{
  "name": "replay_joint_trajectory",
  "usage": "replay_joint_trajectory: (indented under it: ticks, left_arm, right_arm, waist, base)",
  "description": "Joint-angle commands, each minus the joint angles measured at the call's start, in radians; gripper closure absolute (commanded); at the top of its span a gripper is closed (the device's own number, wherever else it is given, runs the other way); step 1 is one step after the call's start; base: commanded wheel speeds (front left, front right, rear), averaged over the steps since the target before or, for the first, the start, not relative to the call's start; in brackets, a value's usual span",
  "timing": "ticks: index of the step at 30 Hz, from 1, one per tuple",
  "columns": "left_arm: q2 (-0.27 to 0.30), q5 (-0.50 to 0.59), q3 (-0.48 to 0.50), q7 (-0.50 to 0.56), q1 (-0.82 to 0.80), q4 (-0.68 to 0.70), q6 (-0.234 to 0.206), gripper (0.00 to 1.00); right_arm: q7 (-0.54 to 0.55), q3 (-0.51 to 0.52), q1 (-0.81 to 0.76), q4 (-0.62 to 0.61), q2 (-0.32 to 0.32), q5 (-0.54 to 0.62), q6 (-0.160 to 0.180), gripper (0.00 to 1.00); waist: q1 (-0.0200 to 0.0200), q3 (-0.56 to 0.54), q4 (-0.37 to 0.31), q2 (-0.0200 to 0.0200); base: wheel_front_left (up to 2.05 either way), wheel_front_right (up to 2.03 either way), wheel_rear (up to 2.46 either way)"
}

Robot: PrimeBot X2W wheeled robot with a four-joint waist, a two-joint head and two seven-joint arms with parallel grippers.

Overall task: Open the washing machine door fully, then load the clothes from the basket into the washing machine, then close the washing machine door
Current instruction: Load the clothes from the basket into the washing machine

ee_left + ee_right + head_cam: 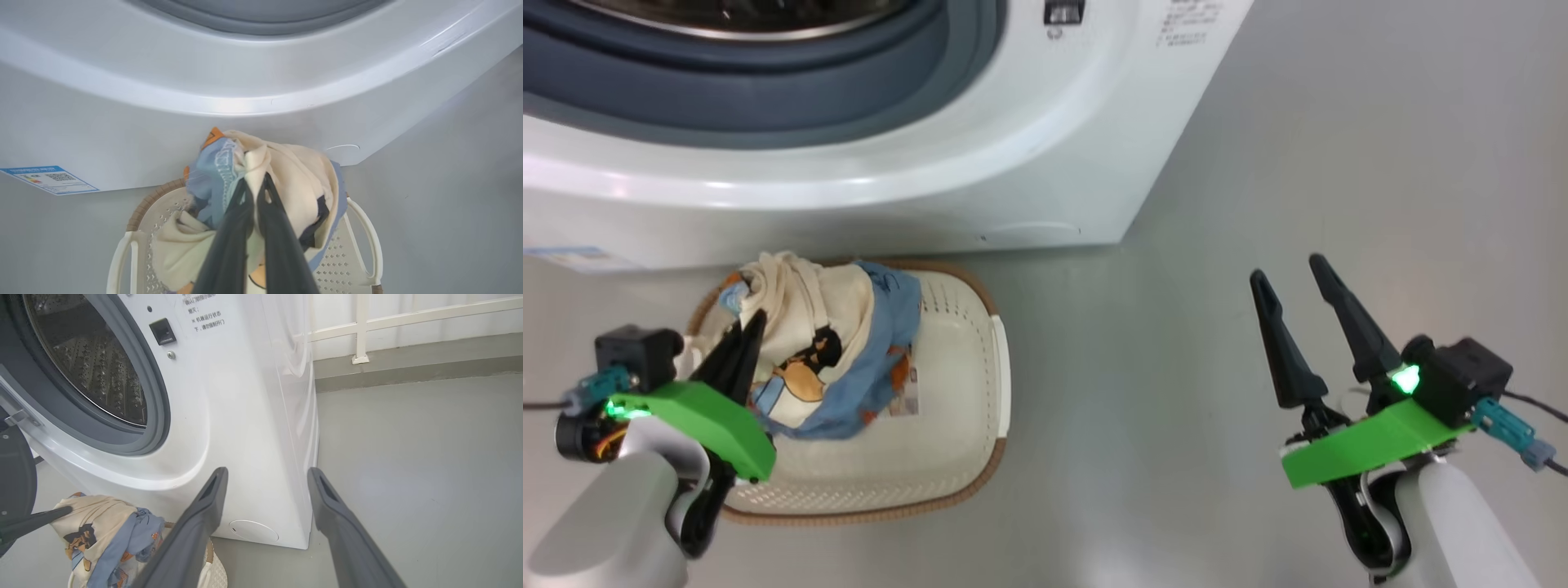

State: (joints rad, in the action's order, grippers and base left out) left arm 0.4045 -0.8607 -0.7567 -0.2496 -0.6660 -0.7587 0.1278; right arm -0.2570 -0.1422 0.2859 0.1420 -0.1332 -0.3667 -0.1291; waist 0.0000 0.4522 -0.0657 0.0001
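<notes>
Clothes (833, 318) pinched by left pincer (754, 320) over basket (956, 327); right pincer (1289, 269) spread; washing machine (1013, 163) bears blue label (49, 179) with QR code.

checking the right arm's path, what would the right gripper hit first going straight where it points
Probably the washing machine, low on its front near the corner: in the right wrist view that white panel lies between the fingers of the open right gripper. Depth is unclear; it might pass beside it.
</notes>
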Motion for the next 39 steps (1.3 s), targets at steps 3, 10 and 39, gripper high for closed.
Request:
replay_joint_trajectory:
  ticks: [3,10,39]
  left_arm:
    - [0.032,0.043,0.098,-0.012,0.043,0.052,0.003,1.0]
    - [0.007,0.114,0.253,-0.012,0.142,0.166,0.003,1.0]
    - [-0.132,0.433,0.725,-0.012,0.697,0.721,0.003,1.0]
  right_arm:
    - [-0.005,-0.003,-0.046,-0.023,-0.008,-0.011,-0.002,0.0]
    - [-0.005,0.019,-0.096,-0.024,-0.029,-0.025,-0.002,0.0]
    - [-0.005,0.075,-0.27,-0.042,-0.095,-0.076,-0.002,0.0]
  waist:
    - [0.0,-0.087,0.023,-0.0001]
    - [0.0,-0.149,0.035,-0.0001]
    - [0.0,-0.334,0.035,-0.0001]
  base:
    - [0.0,0.0,0.0]
    - [0.0,0.0,0.0]
    - [0.0,0.0,0.0]
